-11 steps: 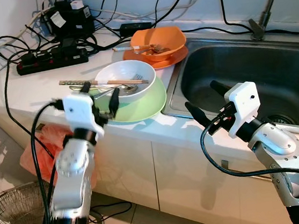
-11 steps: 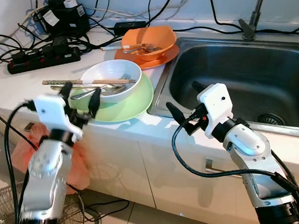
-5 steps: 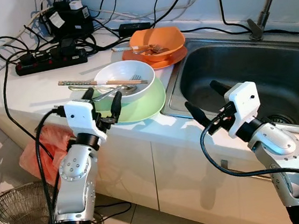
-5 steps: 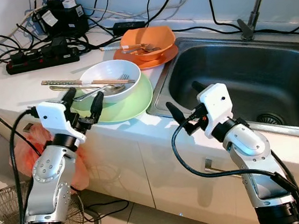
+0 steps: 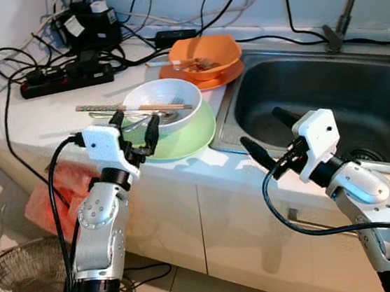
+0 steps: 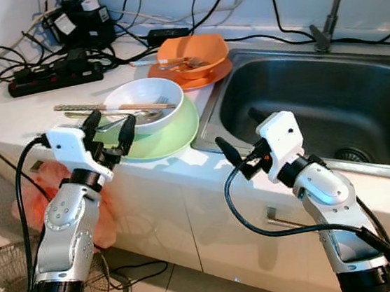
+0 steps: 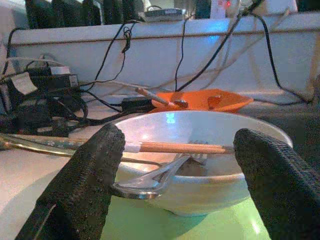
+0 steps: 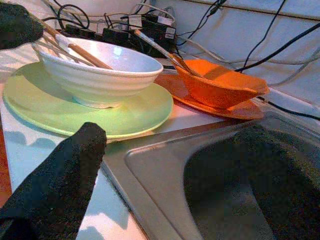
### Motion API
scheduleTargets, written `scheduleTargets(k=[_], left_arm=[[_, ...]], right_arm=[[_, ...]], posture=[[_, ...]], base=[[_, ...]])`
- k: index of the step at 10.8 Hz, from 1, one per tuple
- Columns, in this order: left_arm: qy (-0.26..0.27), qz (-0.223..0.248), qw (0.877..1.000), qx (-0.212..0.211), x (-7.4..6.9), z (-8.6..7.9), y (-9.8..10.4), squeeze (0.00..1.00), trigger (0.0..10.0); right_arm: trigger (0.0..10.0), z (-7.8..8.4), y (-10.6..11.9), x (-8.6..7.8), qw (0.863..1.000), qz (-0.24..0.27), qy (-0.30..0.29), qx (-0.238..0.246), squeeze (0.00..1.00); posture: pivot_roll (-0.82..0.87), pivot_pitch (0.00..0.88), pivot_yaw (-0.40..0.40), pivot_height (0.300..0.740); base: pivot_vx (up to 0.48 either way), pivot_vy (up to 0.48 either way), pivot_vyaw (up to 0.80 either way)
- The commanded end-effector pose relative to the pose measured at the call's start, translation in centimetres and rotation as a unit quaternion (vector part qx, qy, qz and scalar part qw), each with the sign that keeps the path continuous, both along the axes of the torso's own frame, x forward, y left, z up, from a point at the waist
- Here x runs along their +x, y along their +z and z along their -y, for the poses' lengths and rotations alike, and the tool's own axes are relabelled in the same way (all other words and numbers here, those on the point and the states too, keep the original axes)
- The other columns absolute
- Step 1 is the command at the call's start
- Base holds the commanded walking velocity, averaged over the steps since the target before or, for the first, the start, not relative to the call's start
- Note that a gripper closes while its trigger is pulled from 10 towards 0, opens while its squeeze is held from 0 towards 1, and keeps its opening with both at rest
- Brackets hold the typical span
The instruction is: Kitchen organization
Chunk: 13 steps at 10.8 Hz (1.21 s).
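Hovering at the counter's edge, our left gripper [image 5: 135, 125] spreads its fingers toward the white bowl [image 5: 163, 104] on the green plate [image 5: 192, 131]; our right gripper [image 5: 264, 132] gapes beside the sink [image 5: 330, 95].

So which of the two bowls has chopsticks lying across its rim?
The white bowl on the green plate; the orange bowl sits farther back, by the sink.

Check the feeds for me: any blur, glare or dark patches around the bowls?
Left eye view: sharp, evenly lit, soft shadows under the green plate. Left wrist view: white bowl readable, the left gripper fingers blurred up close, blue glare behind. Right wrist view: orange bowl clear, sink interior dark.
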<state>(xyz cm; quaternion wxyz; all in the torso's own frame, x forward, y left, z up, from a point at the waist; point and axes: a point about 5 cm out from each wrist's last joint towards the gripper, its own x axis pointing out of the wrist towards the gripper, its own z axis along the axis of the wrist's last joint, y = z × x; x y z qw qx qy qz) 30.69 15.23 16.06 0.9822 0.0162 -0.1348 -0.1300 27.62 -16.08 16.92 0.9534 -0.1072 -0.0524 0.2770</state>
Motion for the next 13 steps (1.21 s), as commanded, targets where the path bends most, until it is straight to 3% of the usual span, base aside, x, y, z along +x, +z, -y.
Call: scheduleTargets(k=[1, 6, 8, 9, 11, 13], left_arm=[[-0.008, 0.014, 0.999, 0.050, 0.2, 0.0, 0.3, 0.00, 10.0], [-0.004, 0.028, 0.996, 0.086, 0.8, -0.6, 0.5, 0.00, 10.0], [0.004, 0.066, 0.992, 0.112, 0.6, -0.6, 1.5, 0.00, 10.0], [0.016, 0.088, 0.992, 0.084, 0.3, -0.6, 2.4, 0.00, 10.0], [0.012, 0.049, 0.999, -0.020, 0.4, 0.0, 1.8, 0.00, 10.0], [-0.011, 0.026, 0.997, -0.069, 0.2, 1.0, 1.3, 0.00, 10.0]], right_arm=[[10.0, -0.3, 0.3, -0.2, 1.000, 0.006, 0.011, -0.001, 0.00], [10.0, -0.3, 0.3, 0.0, 1.000, 0.009, 0.002, 0.004, 0.00], [10.0, -0.2, 0.4, 0.0, 1.000, 0.010, -0.001, 0.004, 0.00], [10.0, -0.2, 0.4, 0.2, 1.000, 0.010, -0.002, 0.005, 0.00], [10.0, -0.2, 0.4, 0.2, 1.000, 0.012, -0.002, 0.004, 0.00], [10.0, -0.2, 0.5, 0.3, 1.000, 0.014, -0.005, 0.003, 0.00]], posture=[[0.13, 0.001, 0.048, 0.740], [0.12, 0.000, 0.052, 0.740], [0.12, 0.000, 0.050, 0.740], [0.12, 0.000, 0.049, 0.740], [0.12, 0.000, 0.048, 0.740], [0.12, 0.000, 0.048, 0.740]], base=[[0.000, 0.000, 0.00], [0.000, 0.000, 0.00], [0.000, 0.000, 0.00], [0.000, 0.000, 0.00], [0.000, 0.000, 0.00], [0.000, 0.000, 0.00]])
